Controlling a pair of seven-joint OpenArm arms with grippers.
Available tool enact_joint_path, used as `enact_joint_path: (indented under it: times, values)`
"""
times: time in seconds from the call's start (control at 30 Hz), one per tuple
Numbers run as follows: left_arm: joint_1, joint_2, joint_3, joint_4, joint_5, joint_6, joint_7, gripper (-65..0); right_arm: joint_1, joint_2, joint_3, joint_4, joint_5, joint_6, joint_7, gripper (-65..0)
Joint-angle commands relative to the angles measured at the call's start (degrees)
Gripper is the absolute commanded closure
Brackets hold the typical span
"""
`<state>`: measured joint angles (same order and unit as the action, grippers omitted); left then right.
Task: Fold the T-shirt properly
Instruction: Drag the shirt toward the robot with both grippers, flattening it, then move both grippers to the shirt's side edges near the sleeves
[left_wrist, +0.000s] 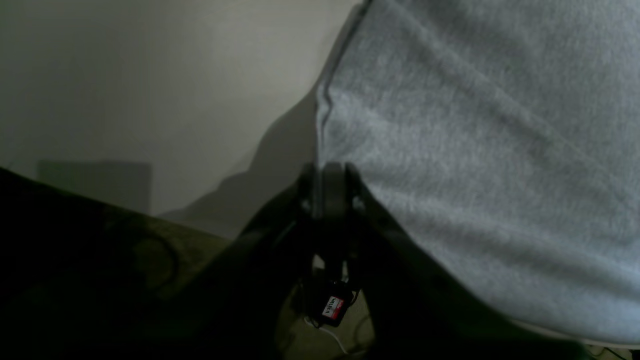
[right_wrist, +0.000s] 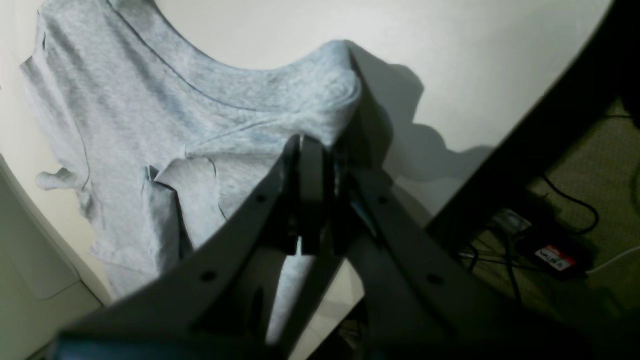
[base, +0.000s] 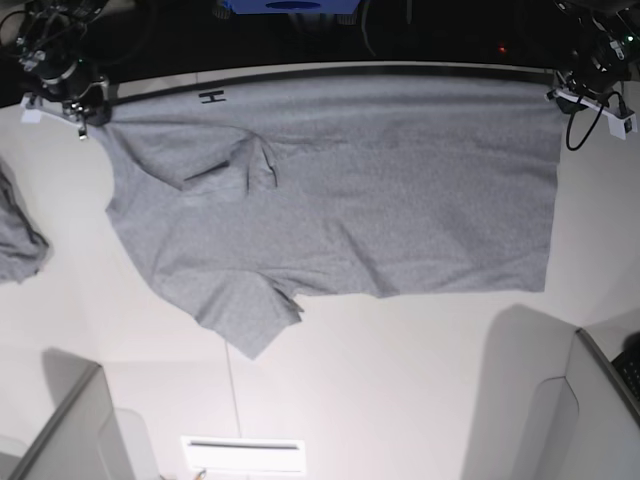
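Observation:
The heather-grey T-shirt (base: 380, 200) lies spread across the white table, plain side up, with one sleeve pointing toward the front. A black letter H (base: 212, 96) shows at its back edge. My right gripper (base: 88, 118) is shut on the shirt's back-left corner near the shoulder. In the right wrist view the cloth (right_wrist: 150, 110) bunches into that gripper (right_wrist: 320, 145). My left gripper (base: 560, 97) is shut on the back-right corner. The left wrist view shows this gripper (left_wrist: 327, 170) pinching the seamed edge of the cloth (left_wrist: 475, 150).
A smaller piece of grey cloth (base: 15, 240) lies at the table's left edge. White panels stand at the front left (base: 70, 430) and front right (base: 600, 400). A white label (base: 243, 452) sits at the front. Beyond the dark back edge, a black power brick (right_wrist: 552, 255) and cables lie on the floor.

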<state>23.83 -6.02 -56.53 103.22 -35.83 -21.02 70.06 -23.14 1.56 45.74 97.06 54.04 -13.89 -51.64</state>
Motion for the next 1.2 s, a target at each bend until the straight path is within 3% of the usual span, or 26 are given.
enact_joint_path:
  times: [0.0, 0.2, 0.23, 0.33, 0.4, 0.53, 0.6, 0.67, 0.8, 0.9, 1.03, 1.17]
  values:
    - [0.21, -1.14, -0.39, 0.82, 0.54, 0.14, -1.36, 0.0, -0.56, 0.94, 0.37, 1.10, -0.02, 0.48, 1.75, 0.0]
    - [0.03, -1.06, -0.39, 0.74, 0.45, 0.14, -1.10, 0.0, -0.91, 0.94, 0.73, 1.10, 0.16, 0.48, 1.75, 0.0]
    - [0.03, -1.06, -0.39, 0.74, 0.54, 0.14, -1.10, 0.0, -0.91, 0.94, 0.73, 1.10, 0.16, 0.48, 1.75, -2.6]
    - [-0.05, -1.06, -0.39, 0.65, 0.63, 0.22, -1.10, 0.0, -0.91, 0.94, 0.90, 1.10, 0.24, 0.48, 1.75, -21.2]
    - [-0.05, -1.06, -0.48, 0.65, 0.63, 0.22, -1.10, -12.7, -0.91, 0.94, 0.99, 1.54, 0.24, 0.48, 2.10, -27.2]
    - [-0.05, -1.06, -0.83, 0.65, 0.63, 0.22, -1.27, -37.5, -1.88, -0.73, 1.78, 4.88, 0.24, 0.48, 2.80, -26.1]
    - [-0.05, -1.14, -0.83, 0.65, 0.54, 0.22, -1.27, -45.9, -1.96, -2.05, 3.63, 7.16, 0.16, 0.48, 3.15, -26.1]
    - [-0.05, -1.14, -0.83, 0.74, 0.54, 0.22, -1.27, -50.2, -1.96, -2.31, 4.24, 9.19, 0.16, 0.57, 3.07, -26.1]
    - [0.30, -1.32, -1.97, 1.62, 0.54, 0.22, -1.36, -50.4, -1.00, -2.13, 3.98, 11.38, 0.16, 0.66, 3.42, -26.7]
    - [-0.76, -1.32, -8.04, 1.70, 0.45, 0.22, -1.45, -50.4, 2.17, 0.42, 2.84, 11.30, -0.02, 0.75, 2.98, -27.0]
    - [-5.24, -1.58, -15.34, 1.79, 0.45, 0.14, -1.36, -50.4, 5.60, 5.51, -5.43, 11.21, -0.02, 3.21, 2.98, -26.6]
    - [-7.97, -3.17, -16.13, 2.58, 0.45, 0.14, -1.36, -50.0, 10.34, 8.59, -13.34, 10.77, -0.02, 3.65, 2.98, -26.6]
